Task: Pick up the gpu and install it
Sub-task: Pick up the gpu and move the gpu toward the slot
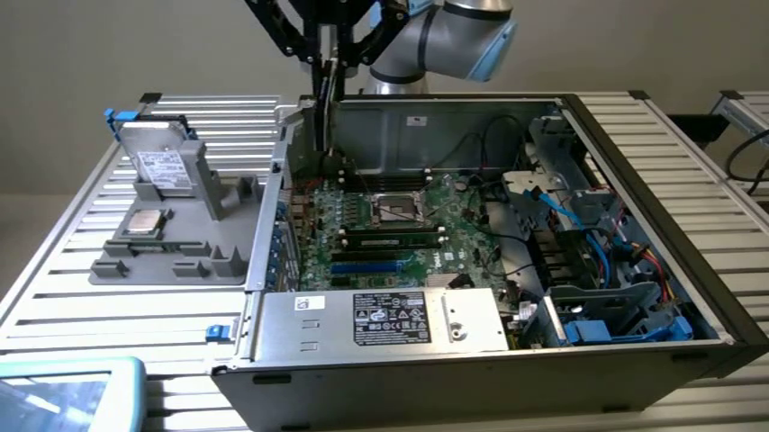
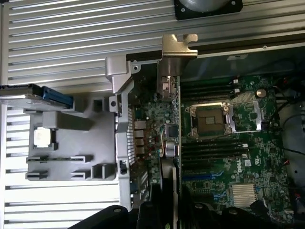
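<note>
Gripper [image 1: 327, 63] hangs from the arm over the back left corner of the open computer case [image 1: 655, 171], its black fingers clamped on the gpu [image 1: 324, 117], which hangs upright and edge-on beneath them. In the wrist view the gripper [image 2: 167, 210] grips the gpu [image 2: 170, 148] by its top edge. The card runs across the motherboard [image 2: 248, 157] just beside the processor socket [image 2: 209, 119], and its silver bracket [image 2: 178, 47] sits at the case's rear wall. Whether the card's lower edge touches a slot cannot be told.

Going from the exterior view's left, a teal-edged touchscreen tablet sits at the near corner of the slatted table [image 1: 60, 297]. Next comes a grey fixture [image 1: 180, 252] carrying a grey drive [image 1: 158, 166] with a white sticker, propped upright, and a processor chip [image 1: 144, 223] lying flat. Then comes the case, with the green motherboard [image 1: 469, 211] in the middle, one memory stick [image 1: 391, 239] seated, and a silver power supply [image 1: 384, 319] along the near wall. Blue cables [image 1: 601, 238] crowd the right end.
</note>
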Robot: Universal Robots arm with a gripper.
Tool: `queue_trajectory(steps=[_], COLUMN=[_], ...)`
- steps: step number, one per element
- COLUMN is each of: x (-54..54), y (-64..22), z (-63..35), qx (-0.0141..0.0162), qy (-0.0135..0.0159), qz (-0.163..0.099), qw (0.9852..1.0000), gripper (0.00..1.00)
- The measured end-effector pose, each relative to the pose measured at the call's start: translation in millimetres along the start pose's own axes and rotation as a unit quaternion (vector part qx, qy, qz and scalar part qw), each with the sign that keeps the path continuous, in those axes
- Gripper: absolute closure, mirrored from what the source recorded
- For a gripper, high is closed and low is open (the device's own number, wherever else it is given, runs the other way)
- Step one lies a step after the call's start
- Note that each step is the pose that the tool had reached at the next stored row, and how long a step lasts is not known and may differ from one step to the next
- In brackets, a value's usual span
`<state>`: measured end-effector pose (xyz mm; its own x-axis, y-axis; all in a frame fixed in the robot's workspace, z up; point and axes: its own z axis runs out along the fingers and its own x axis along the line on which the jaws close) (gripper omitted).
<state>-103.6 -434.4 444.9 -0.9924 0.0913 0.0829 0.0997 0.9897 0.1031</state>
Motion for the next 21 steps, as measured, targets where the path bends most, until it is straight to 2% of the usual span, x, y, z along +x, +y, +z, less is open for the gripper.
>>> queue_trajectory(steps=[14, 21], x=[-62.9, -84.4], y=[3.6, 5.5], z=[0.0, 0.8], qx=[0.0001, 0.0012], qy=[0.0007, 0.0000], qz=[0.000, 0.000], qw=[1.0000, 1.0000], gripper=[0.73, 0.73])
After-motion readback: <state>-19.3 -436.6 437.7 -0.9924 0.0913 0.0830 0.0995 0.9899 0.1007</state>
